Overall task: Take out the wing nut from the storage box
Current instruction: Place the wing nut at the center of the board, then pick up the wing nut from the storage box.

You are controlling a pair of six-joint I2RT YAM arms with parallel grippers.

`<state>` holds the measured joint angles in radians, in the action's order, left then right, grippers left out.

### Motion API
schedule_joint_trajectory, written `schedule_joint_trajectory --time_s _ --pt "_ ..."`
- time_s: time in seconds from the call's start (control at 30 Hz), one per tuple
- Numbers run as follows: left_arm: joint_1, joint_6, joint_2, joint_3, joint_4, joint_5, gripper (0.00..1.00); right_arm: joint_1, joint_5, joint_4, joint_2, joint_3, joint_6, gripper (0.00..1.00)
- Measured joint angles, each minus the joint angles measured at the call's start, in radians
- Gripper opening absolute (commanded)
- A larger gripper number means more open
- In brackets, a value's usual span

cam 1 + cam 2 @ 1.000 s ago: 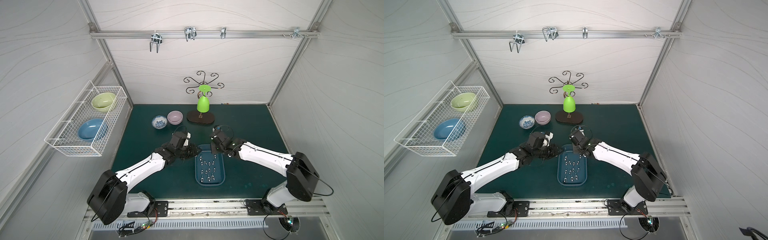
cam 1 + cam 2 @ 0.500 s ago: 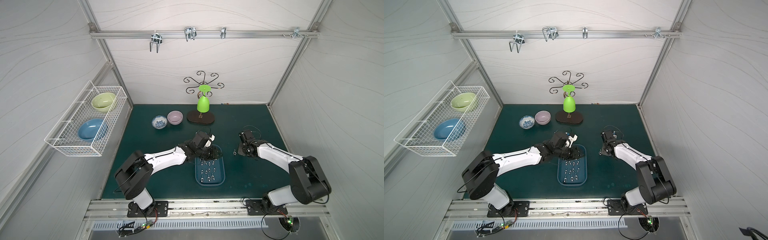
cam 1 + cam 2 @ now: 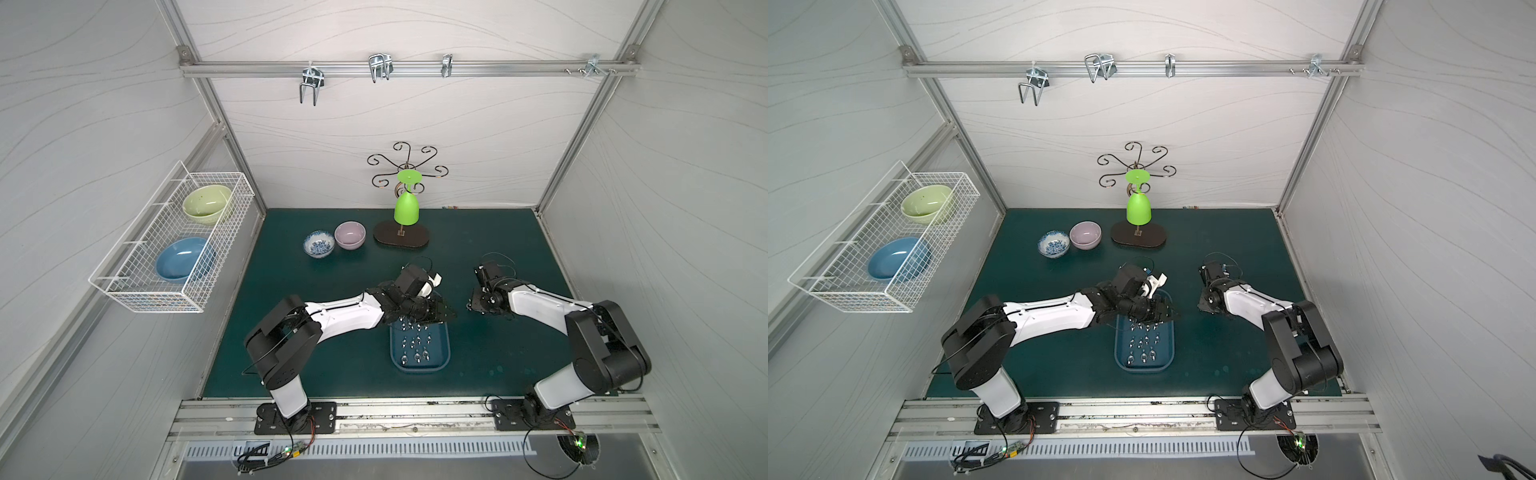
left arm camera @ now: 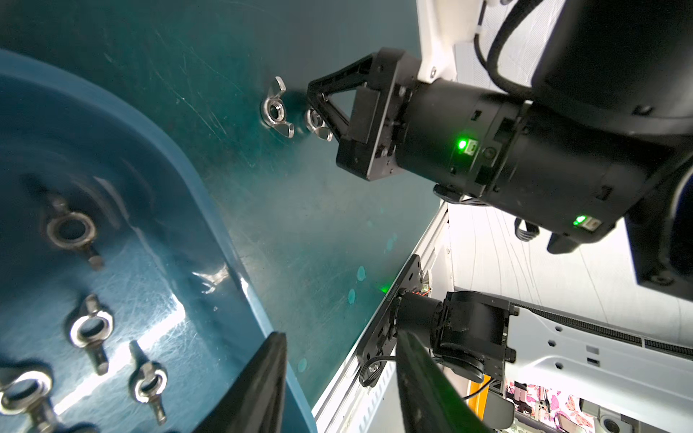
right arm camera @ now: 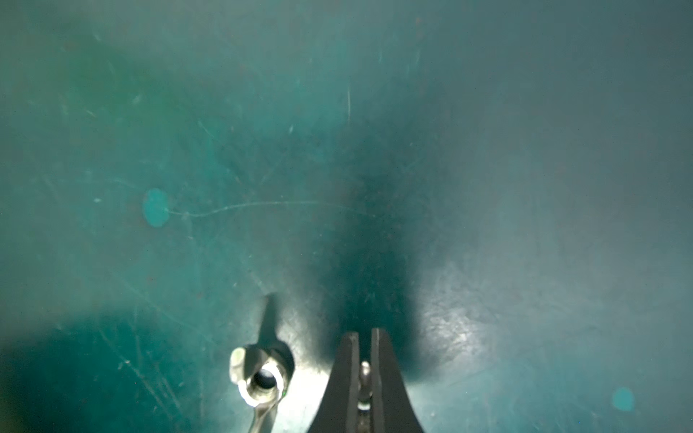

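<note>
The blue storage box (image 3: 419,367) (image 3: 1144,367) (image 4: 210,210) lies on the green mat with several wing nuts (image 3: 415,341) (image 4: 90,330) in it. My left gripper (image 3: 438,315) (image 3: 1163,313) (image 4: 339,341) hovers over the box's far end, open and empty. To the right of the box my right gripper (image 3: 473,306) (image 3: 1202,307) (image 5: 364,337) points down close to the mat, shut on a wing nut (image 5: 364,378) (image 4: 318,123). Another wing nut (image 5: 262,382) (image 4: 275,110) lies on the mat right beside it.
At the back stand a patterned bowl (image 3: 318,244), a pink bowl (image 3: 350,235) and a black stand holding an upturned green glass (image 3: 406,210). A white wire basket (image 3: 174,249) with two bowls hangs on the left wall. The metal rail (image 3: 415,405) borders the mat's front.
My left arm swung right, from beside the box to over its far end, and its jaws widened slightly. My right gripper carried its wing nut from the box's corner to the mat on the right.
</note>
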<state>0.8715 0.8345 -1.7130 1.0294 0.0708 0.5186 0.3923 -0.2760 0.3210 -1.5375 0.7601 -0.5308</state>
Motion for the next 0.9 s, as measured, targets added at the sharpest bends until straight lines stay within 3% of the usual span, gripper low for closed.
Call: schedule_joint_trajectory --time_s 0.37,0.6,0.8,0.9 --pt "0.008 0.004 -0.019 0.008 0.008 0.016 0.52 0.001 0.019 -0.006 -0.003 0.002 -0.001 0.26" --pt "0.008 -0.002 -0.015 0.008 -0.009 0.011 0.52 0.022 0.004 0.013 0.056 0.002 0.000 0.29" --pt "-0.024 -0.050 0.100 -0.012 -0.101 -0.045 0.52 0.173 -0.042 0.084 0.216 0.058 0.003 0.30" --pt "-0.104 -0.053 0.214 -0.074 -0.116 -0.063 0.51 0.308 -0.059 0.097 0.220 0.123 -0.005 0.30"
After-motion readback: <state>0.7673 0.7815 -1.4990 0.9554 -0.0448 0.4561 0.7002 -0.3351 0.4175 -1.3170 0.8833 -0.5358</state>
